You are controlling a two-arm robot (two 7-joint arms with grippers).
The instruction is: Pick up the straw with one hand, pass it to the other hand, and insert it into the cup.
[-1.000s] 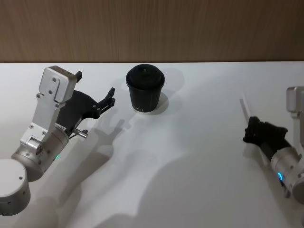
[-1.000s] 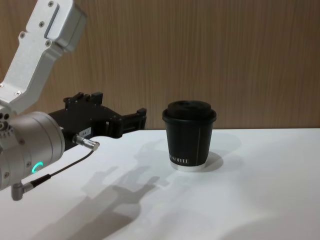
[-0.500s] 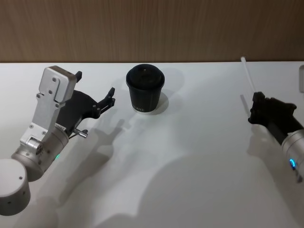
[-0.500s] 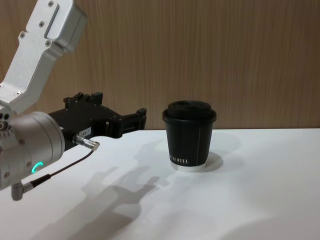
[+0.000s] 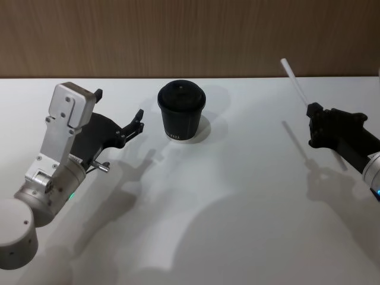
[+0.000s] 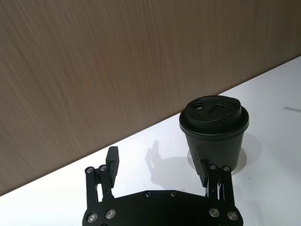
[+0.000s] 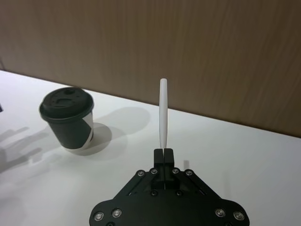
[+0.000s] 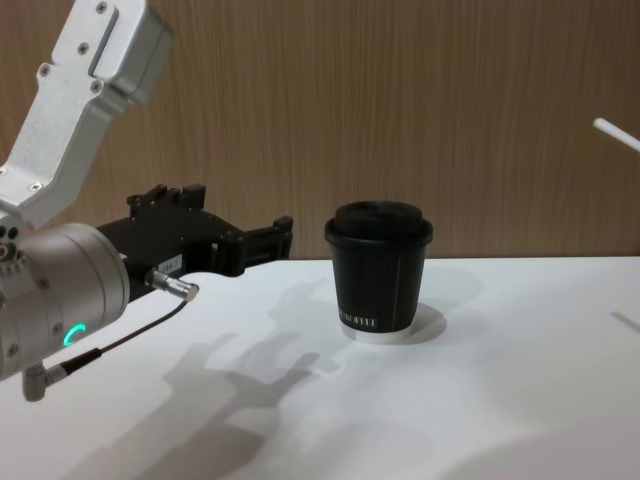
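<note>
At the head view's right edge, the right gripper (image 5: 313, 122) was clamped near the straw's (image 5: 295, 79) middle. The straw slanted up-left, seemingly clear of the table (image 5: 237, 225). The left gripper (image 5: 119, 105), fingers apart, sat left of the cup (image 5: 181, 110) — top centre.

The straw (image 7: 163, 113) looks like smooth matt white plastic, held in the right gripper (image 7: 163, 152), which is matt black with small shiny screws (image 7: 140, 173). Beyond the left gripper (image 6: 158, 162), likewise matt black, the cup (image 5: 181, 116) looks like matt black paper (its lid (image 6: 214, 109) has a faint sheen). The table (image 5: 237, 196) is smooth matt white, and the wall (image 5: 178, 35) is wood-grained.
</note>
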